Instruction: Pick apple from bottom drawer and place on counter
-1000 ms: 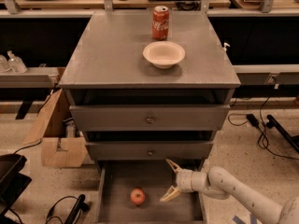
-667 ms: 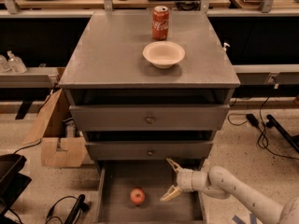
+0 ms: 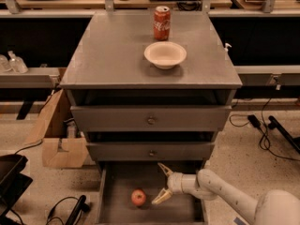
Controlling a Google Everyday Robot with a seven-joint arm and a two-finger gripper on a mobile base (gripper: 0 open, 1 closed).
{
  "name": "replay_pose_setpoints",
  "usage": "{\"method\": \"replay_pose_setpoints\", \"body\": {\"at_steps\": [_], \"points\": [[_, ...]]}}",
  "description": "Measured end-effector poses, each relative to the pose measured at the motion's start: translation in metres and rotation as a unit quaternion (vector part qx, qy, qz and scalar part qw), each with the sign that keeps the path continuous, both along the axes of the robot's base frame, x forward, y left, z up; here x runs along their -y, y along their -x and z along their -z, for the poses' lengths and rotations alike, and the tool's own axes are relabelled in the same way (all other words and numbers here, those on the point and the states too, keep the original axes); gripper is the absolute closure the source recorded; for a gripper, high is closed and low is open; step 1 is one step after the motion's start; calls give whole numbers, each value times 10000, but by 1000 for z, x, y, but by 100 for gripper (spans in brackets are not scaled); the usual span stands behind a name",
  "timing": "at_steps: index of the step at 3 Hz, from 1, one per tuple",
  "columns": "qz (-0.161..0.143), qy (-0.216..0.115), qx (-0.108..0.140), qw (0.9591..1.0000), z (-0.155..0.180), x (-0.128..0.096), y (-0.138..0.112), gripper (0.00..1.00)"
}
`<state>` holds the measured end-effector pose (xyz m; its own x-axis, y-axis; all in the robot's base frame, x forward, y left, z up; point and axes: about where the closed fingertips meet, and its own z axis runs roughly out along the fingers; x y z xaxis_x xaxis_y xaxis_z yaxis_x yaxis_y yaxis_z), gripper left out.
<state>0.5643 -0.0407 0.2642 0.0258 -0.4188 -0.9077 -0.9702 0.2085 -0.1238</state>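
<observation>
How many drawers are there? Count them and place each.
3. Top drawer and middle drawer stacked under the counter; bottom drawer pulled out, holding the apple, with the gripper, jaws open, beside it.

Red apple (image 3: 138,197), grey bottom drawer (image 3: 117,212) — cream claw (image 3: 157,183) beside the apple

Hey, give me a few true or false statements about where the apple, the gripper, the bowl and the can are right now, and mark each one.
1. The apple lies on the floor of the open bottom drawer. True.
2. The gripper is shut on the apple. False: it is open inside the drawer, beside the apple, and is not gripping it.
3. The white bowl sits on the counter. True.
4. The soda can lies on its side inside the bowl. False: it stands upright on the counter behind the bowl.
</observation>
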Motion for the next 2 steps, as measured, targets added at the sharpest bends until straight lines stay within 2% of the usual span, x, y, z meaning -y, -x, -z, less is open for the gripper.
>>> {"method": "replay_pose_setpoints", "body": {"at_steps": [2], "points": [[-308, -9, -98, 9995, 71, -55, 1, 0]]}}
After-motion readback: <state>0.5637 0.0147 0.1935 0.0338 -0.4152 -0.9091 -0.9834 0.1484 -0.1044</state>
